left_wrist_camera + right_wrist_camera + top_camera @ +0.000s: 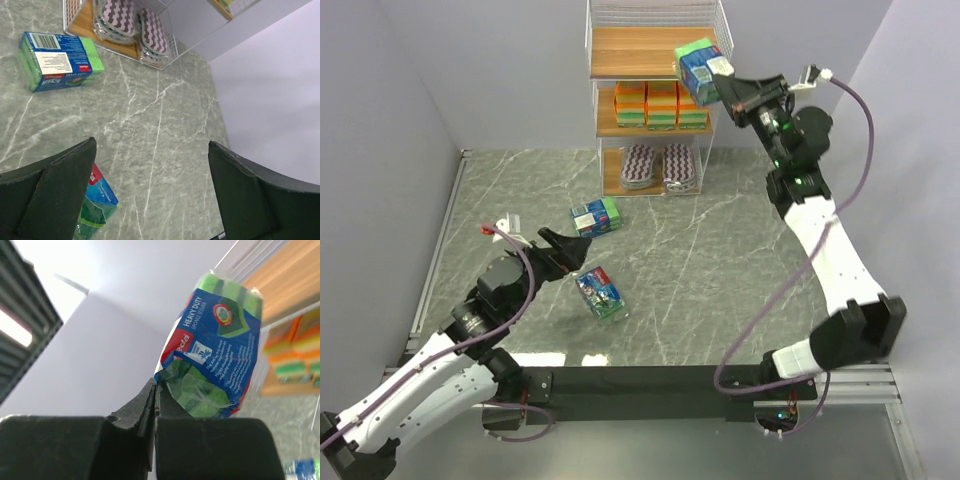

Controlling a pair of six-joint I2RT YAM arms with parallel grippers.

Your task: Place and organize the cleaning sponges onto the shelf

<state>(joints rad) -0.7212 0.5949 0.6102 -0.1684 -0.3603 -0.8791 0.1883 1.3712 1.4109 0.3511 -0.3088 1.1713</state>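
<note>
**Sponges on the shelf, in the air and on the table**

We see the shelf (630, 50), white wire with brown boards, standing upright at the table's far side. Orange blocks (660, 105) sit in a row on its middle tier. Striped oval pads (658, 167) sit side by side on the bottom board. A blue-green pack (698, 70) hangs beside the top tier, pinched by its wrapper in the right gripper (155, 390). A second pack (595, 217) lies on the table near the shelf. A third pack (601, 294) lies farther from the shelf, skewed.

I am looking across a table top (720, 260) that is showing grey-green stone with thin white veins. Plain pale lilac walls are closing it in: the left wall (380, 120), the back wall (500, 70) and the right wall (920, 150). A metal rail (442, 240) is running along the table's left edge, and a black bar (640, 380) along the near one. Soft, even light is falling everywhere, casting only faint shadows.
</note>
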